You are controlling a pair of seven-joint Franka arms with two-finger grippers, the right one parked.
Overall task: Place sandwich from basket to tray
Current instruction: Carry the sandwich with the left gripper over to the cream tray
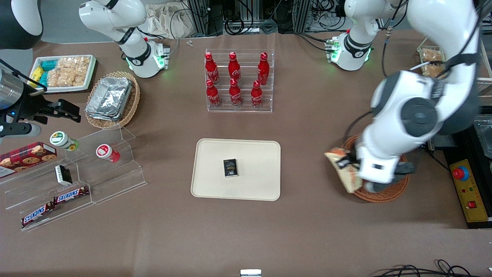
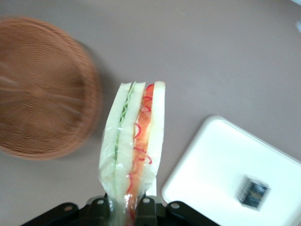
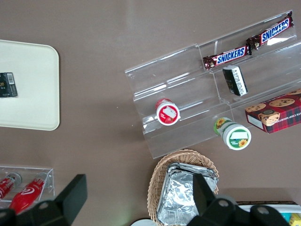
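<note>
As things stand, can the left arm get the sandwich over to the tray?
Probably yes. The hand is shut on the sandwich, already out of the basket and above bare table. Nothing stands between it and the tray; only a small dark box lies mid-tray, with free surface around it.

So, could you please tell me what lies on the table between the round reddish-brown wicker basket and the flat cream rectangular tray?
Only bare brown tabletop separates basket from tray, per the front view; the gripper holds the wrapped triangular sandwich above it.
</note>
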